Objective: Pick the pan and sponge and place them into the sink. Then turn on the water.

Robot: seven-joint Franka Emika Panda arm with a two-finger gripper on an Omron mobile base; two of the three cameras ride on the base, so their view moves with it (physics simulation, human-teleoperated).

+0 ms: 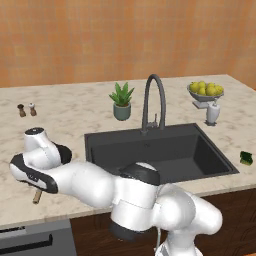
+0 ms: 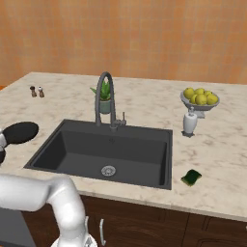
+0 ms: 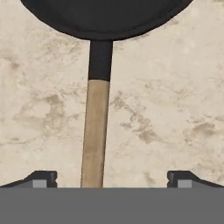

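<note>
Hand view: gripper [image 3: 109,179] spread wide, fingertips [image 3: 41,179] well apart at either side, holding nothing. The pan's wooden handle [image 3: 94,131] runs up between them, closer to the left tip, not touching either. Beyond, the handle turns to a black neck and meets the pan [image 3: 105,17] bowl. Pan lies on the marble counter [image 3: 166,109], left of the sink.

Left base view: arm reaches low over the counter left of the sink [image 1: 160,150]; the handle end [image 1: 37,196] pokes out below the hand.

Right base view: pan [image 2: 20,131] shows at the left edge. Sponge [image 2: 191,177] lies on the counter just right of the sink [image 2: 106,152], well apart from the gripper. Farther back: faucet [image 2: 104,99], plant [image 2: 103,96], soap bottle [image 2: 190,122], lemon bowl [image 2: 199,98], two shakers [image 2: 37,91].
</note>
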